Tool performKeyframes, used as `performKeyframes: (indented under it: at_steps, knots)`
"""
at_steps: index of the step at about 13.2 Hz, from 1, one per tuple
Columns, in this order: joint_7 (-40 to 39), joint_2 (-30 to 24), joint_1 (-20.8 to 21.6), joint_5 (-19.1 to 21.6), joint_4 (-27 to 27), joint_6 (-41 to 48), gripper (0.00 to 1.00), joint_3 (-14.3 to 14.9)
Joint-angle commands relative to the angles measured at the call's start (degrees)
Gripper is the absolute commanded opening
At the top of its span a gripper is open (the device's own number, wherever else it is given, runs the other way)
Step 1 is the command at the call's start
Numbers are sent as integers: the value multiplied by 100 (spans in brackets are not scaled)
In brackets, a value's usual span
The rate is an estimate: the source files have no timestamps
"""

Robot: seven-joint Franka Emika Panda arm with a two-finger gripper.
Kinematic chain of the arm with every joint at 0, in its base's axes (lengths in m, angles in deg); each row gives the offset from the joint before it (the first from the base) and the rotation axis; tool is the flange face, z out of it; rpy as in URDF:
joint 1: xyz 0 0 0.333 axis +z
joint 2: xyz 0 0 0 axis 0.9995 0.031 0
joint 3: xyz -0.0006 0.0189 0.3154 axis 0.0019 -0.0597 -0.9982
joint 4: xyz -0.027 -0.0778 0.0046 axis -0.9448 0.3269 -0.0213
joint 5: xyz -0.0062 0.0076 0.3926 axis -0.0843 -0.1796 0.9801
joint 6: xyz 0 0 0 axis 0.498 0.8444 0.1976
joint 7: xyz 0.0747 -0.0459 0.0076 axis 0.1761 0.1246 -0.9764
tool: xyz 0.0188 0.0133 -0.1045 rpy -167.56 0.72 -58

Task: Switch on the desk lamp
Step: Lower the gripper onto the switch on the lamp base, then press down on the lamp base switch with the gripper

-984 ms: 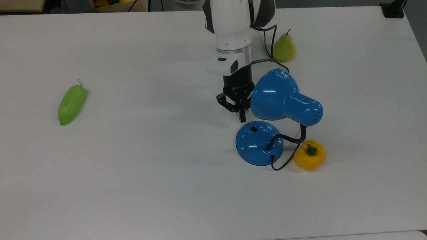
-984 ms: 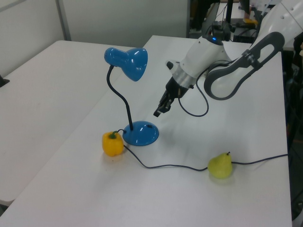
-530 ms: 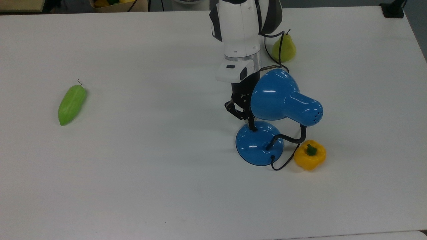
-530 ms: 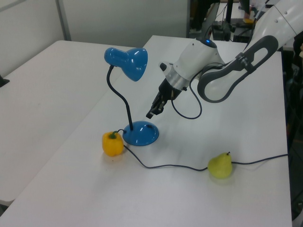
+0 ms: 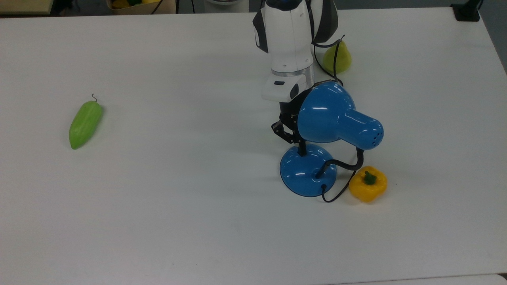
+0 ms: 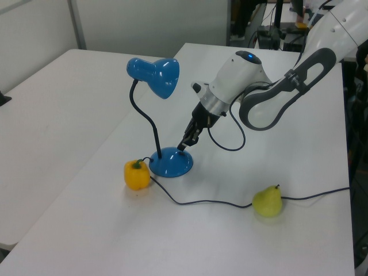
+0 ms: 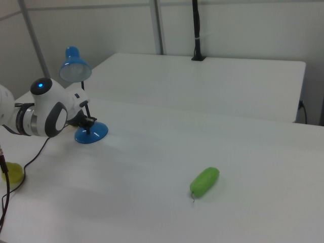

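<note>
the gripper (image 6: 183, 146) points steeply down with its black tip on the upper surface of the desk lamp's base (image 6: 171, 162), at the edge nearest the arm. in the top view the gripper (image 5: 302, 151) meets the base (image 5: 305, 174) at the base's top edge, partly hidden under the shade (image 5: 328, 116). the fingers appear closed together into one narrow tip with nothing held between them, though the shade covers part of them in the top view. in the right view the gripper (image 7: 91, 130) sits on the base (image 7: 91, 134) as well.

the desk lamp (image 6: 154, 77) stands upright on the table (image 6: 241, 241). its black gooseneck (image 6: 144, 118) rises from the domed blue base and curves over to the blue shade, which opens toward the arm. a black cord (image 6: 218, 202) runs from the base across the table.

the white arm (image 6: 253, 75) reaches in from the left view's right, with a blue light on its casing.

a yellow bell pepper (image 5: 367, 184) lies just beside the base, on the top view's right. a green pear (image 5: 340, 57) lies to the right of the arm in the top view, near the cord. a green cucumber-like vegetable (image 5: 85, 123) lies well apart, toward the top view's left.

the table is plain, matte white. a second white table (image 7: 202, 83) stands behind it in the right view, carrying a black post (image 7: 196, 30). grey wall panels (image 7: 243, 28) close the room beyond.
</note>
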Motion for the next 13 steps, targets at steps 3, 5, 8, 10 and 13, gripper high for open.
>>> performKeyframes:
  at_steps: [3, 5, 8, 10, 13]
  knots:
    - [47, 144, 62, 98, 109, -65, 0, -35]
    - [47, 153, 62, 80, 109, -65, 0, -35]
    - [47, 197, 62, 72, 187, -65, 0, -35]
    - [47, 223, 53, 63, 196, -65, 0, -35]
    - [47, 258, 62, 54, 196, -65, 0, -35]
